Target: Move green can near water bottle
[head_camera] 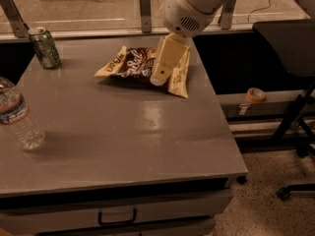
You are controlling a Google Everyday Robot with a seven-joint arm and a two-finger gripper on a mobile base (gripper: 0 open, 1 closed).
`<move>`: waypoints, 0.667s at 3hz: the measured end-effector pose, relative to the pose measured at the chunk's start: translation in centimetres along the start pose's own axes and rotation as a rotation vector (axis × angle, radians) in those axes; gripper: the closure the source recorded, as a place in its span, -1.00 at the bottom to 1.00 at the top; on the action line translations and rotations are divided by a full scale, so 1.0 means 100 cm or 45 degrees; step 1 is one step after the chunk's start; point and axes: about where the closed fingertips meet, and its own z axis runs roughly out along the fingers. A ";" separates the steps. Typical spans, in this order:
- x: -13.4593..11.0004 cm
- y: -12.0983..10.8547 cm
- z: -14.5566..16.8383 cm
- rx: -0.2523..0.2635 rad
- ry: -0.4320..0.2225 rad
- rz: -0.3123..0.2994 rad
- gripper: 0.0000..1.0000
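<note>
The green can (44, 46) stands upright at the table's far left corner, green and white with a silver top. The water bottle (17, 116) stands at the left edge, nearer the front, clear with a white, blue and red label band. My gripper (158, 76) hangs from the white arm (194, 6) above the chip bag in the middle back of the table, well to the right of the can. It holds nothing that I can see.
A brown and yellow chip bag (145, 69) lies under the gripper. The grey table (128, 146) has a drawer in front. A roll of tape (255, 94) sits on a ledge at the right. A dark chair (290, 48) stands at the right.
</note>
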 end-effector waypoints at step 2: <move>-0.095 -0.039 0.103 -0.043 -0.298 0.009 -1.00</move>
